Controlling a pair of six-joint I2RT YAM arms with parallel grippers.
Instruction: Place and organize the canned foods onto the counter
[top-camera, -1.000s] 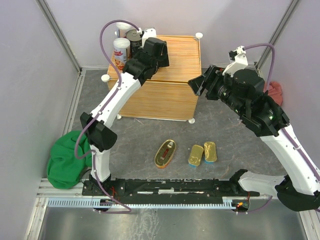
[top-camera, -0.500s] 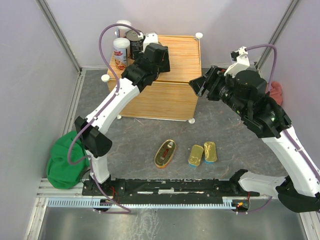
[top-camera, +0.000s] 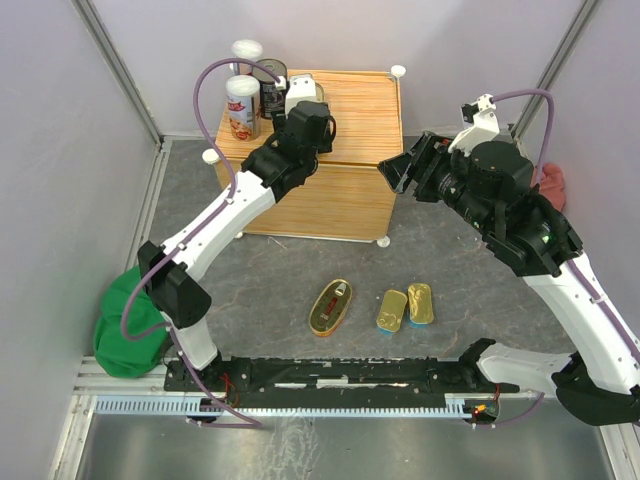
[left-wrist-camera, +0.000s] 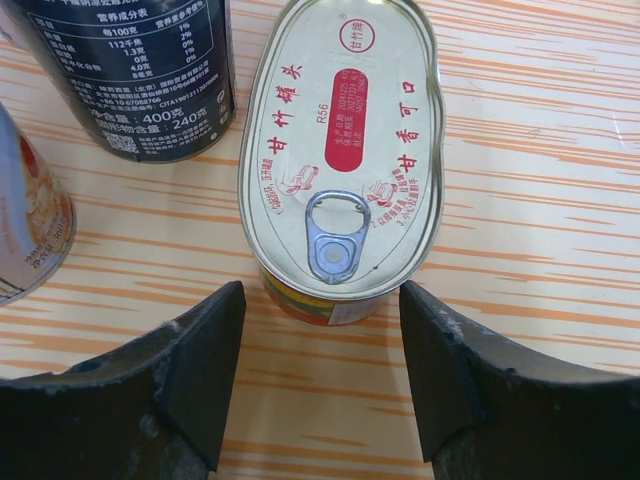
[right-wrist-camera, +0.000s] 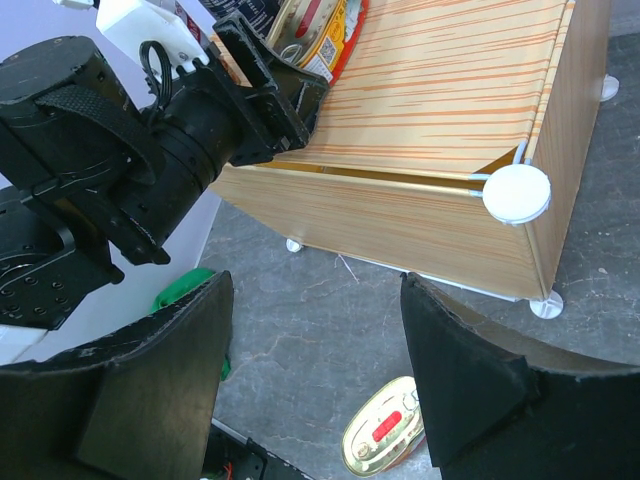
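One oval gold-red tin (left-wrist-camera: 340, 160) lies flat on the wood-grain counter (left-wrist-camera: 540, 200), pull tab toward me. My left gripper (left-wrist-camera: 320, 296) is open just behind its near end, with both fingers clear of it. Beside it stand the dark round tin (left-wrist-camera: 140, 70) and a tall red-white can (left-wrist-camera: 25, 230). From above, both tall cans (top-camera: 241, 105) (top-camera: 246, 52) stand at the counter's (top-camera: 365, 110) back left. On the floor lie another oval tin (top-camera: 330, 306) and two gold-blue rectangular tins (top-camera: 391, 310) (top-camera: 420, 303). My right gripper (right-wrist-camera: 315, 290) hangs open and empty over the floor by the counter's front right corner.
A green cloth (top-camera: 125, 320) is bunched at the left wall and a red cloth (top-camera: 548, 185) shows behind the right arm. White ball knobs (right-wrist-camera: 516, 193) stick out at the counter's corners. Grey walls close in on the left, back and right.
My left gripper has drawn back along the counter from the oval tin, and its jaws have narrowed. The right arm has stayed where it was.
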